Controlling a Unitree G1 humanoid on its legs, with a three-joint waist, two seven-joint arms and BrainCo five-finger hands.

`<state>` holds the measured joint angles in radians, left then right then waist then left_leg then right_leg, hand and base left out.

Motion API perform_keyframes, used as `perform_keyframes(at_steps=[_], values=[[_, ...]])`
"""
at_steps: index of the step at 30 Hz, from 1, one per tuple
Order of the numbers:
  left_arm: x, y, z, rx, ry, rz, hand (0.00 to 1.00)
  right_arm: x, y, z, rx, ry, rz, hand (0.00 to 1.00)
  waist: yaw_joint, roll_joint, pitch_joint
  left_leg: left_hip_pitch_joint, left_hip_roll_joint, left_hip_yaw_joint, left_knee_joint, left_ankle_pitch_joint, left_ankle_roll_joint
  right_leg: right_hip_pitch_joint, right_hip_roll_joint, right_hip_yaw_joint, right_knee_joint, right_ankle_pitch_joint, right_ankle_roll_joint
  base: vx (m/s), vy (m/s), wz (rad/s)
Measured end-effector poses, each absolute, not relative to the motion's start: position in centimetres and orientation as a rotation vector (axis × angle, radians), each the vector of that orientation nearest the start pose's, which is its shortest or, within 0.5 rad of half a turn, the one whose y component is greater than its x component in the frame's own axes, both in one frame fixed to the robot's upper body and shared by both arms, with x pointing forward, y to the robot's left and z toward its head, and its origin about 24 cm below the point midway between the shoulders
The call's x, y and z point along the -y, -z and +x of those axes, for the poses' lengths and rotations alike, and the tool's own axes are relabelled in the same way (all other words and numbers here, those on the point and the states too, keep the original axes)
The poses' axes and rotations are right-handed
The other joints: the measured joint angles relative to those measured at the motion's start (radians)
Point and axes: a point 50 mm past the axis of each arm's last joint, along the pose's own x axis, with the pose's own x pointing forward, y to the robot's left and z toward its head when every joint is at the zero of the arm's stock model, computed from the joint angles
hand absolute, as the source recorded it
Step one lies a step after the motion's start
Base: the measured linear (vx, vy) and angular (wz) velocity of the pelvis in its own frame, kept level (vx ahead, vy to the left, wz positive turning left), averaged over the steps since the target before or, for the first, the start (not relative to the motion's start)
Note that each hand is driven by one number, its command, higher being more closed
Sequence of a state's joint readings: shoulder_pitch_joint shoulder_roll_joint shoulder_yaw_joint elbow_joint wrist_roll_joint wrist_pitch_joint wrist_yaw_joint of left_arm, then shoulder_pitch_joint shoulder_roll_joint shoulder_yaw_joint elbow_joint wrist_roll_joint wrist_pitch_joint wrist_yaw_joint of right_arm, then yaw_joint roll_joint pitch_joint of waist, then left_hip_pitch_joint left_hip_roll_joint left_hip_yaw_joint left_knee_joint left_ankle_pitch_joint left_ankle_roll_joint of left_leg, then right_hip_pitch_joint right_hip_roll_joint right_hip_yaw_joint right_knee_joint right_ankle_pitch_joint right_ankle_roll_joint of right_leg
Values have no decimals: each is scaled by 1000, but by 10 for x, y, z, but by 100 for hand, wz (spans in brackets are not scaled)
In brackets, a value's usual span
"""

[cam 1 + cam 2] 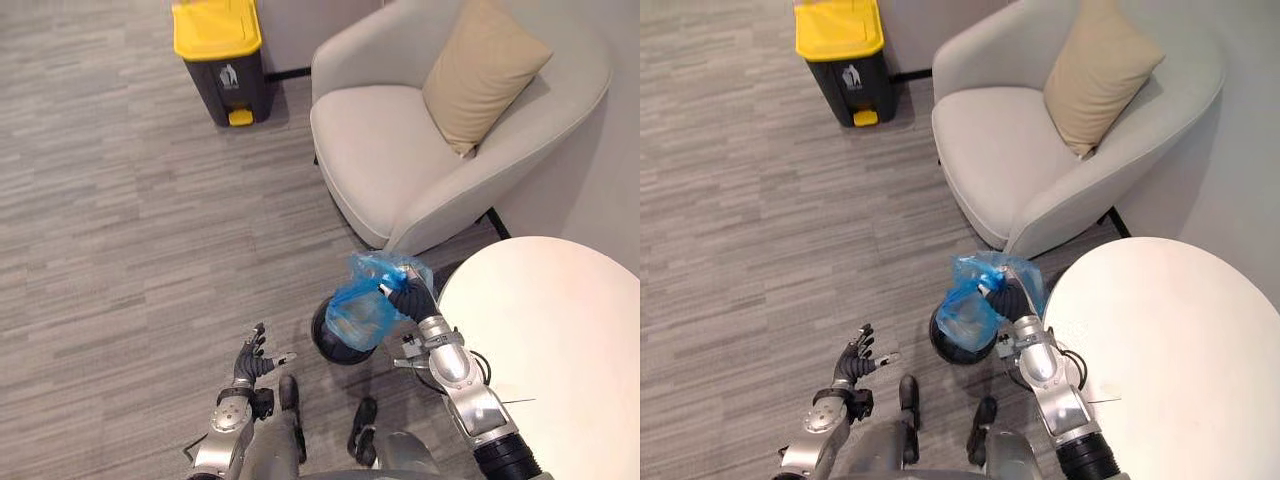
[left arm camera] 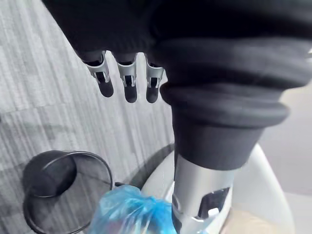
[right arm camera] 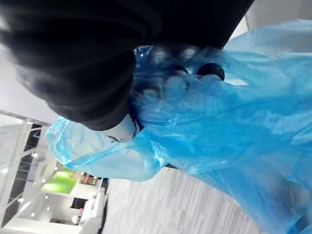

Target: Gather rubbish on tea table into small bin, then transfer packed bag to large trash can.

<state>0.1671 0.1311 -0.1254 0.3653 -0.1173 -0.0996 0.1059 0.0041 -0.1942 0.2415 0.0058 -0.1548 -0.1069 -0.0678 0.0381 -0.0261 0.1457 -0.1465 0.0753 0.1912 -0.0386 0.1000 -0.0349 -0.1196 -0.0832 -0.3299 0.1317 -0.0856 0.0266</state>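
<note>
Blue bag (image 1: 360,312): translucent plastic, gathered at its top and hanging from the right hand (image 1: 410,297), whose fingers are curled round the bunched neck. In the right wrist view the film drapes over the hand's dark cover and a dark fingertip (image 3: 210,71) shows through it. The contents of the bag cannot be made out.

Small bin (image 1: 333,348): round, black, standing on the floor (image 1: 120,230) directly beneath the bag. The bag's lower end overlaps the rim nearest the worktop; whether the two touch cannot be told. The left wrist view shows the bin's see-through mesh wall and dark base, with the bag just beside it.

Worktop (image 1: 550,340): round, white, at the robot's right, near the bin. The right arm reaches along its edge.

Left hand (image 1: 252,362): open, fingers straight and spread, holding nothing, low over the floor to the left of the bin.

Armchair (image 1: 390,150): pale grey, beyond the bin, with a tan cushion (image 1: 482,70) leaning against its back.

Large trash can (image 1: 220,60): dark grey body, yellow lid closed, yellow pedal at its foot. It stands well apart from the bin, at the far left by the wall.
</note>
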Motion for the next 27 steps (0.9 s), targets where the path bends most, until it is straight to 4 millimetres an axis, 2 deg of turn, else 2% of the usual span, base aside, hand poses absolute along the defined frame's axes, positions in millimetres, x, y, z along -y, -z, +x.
perform_keyframes(at_steps=[8,14,18,27], values=[[-168,54,186,-374,-44,41,0,128,-42,245,86,-225,-293,100,0,11,-37,64,-11,-2,-32,0,0,71,10,4,-51,8,3,47,13,-1],[-163,35,192,-279,-29,40,0,127,-43,246,85,-242,-262,100,0,17,-53,92,-12,-11,-53,0,1,99,16,0,-67,8,2,0,0,0],[-151,15,200,-174,21,59,0,123,-51,252,115,-258,-242,100,-1,27,-69,100,-20,-16,-54,0,1,106,16,1,-67,9,3,0,0,0],[-136,-4,211,-73,102,124,0,105,-70,263,188,-356,-189,100,0,30,-83,112,-24,-24,-55,-1,1,123,15,8,-87,26,5,-8,11,-1]])
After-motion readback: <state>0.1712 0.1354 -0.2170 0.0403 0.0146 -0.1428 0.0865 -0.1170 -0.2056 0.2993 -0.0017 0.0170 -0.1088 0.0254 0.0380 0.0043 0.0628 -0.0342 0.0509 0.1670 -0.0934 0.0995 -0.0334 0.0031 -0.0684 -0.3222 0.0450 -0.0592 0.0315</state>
